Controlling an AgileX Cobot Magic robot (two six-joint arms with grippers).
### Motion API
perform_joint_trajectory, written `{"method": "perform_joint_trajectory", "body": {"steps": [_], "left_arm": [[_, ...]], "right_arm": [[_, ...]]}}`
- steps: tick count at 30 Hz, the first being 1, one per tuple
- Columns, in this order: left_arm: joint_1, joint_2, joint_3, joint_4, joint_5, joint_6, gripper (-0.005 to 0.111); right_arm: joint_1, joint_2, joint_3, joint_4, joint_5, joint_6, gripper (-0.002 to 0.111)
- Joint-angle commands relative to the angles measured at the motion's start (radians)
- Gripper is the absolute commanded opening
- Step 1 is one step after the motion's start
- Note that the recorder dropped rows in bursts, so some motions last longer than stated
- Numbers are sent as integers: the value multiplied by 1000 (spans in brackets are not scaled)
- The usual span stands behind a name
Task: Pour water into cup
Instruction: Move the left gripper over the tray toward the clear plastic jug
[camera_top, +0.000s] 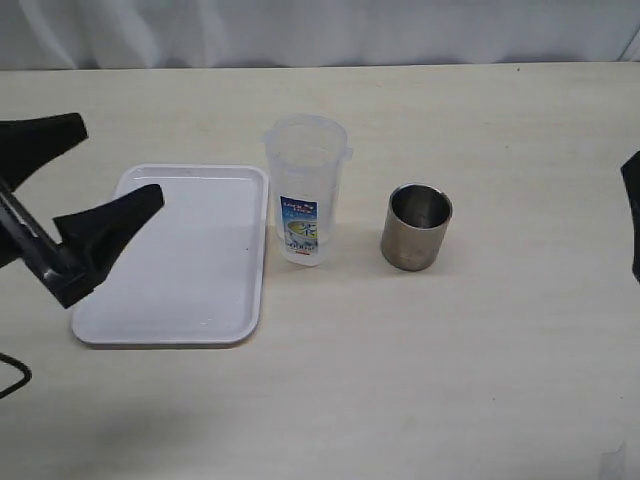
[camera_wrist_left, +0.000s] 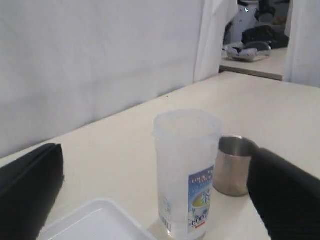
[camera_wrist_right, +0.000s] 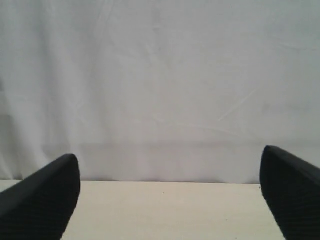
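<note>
- The cup (camera_top: 416, 228), a short steel cylinder with no handle, stands upright on the pale desk (camera_top: 400, 400), a little right of the middle in the exterior view. Its mouth faces up and its inside is shiny; I cannot tell whether it holds any water.
- Nothing touches the cup. The left wrist view shows it partly hidden behind the jug.
- The clear plastic jug (camera_top: 307, 190) with a blue-green label stands upright to the cup's left, near it but apart.
- A white rectangular tray (camera_top: 180, 290) lies flat on the desk left of the jug. The jug stands just beside the tray's right edge, off the tray.
- The left tool (camera_top: 122, 162) sits over the tray's left edge in the exterior view. Its two black fingers (camera_top: 110, 225) are spread wide and grip nothing.
- Of the right tool (camera_wrist_right: 170, 200), only a dark sliver shows at the right border of the exterior view, well apart from the cup. Its wrist view shows its fingers (camera_wrist_right: 40, 200) wide apart and nothing between them.
- A white curtain (camera_top: 300, 30) hangs behind the desk's far edge.
</note>
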Motion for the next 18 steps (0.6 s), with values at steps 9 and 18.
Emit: {"method": "perform_joint_trajectory", "body": {"steps": [9, 18], "left_arm": [[-170, 562, -312, 32, -57, 136, 93], [-206, 578, -335, 35, -26, 201, 93]], "right_arm": [[-4, 517, 2, -21, -399, 3, 91], [-4, 518, 2, -44, -401, 3, 91]]}}
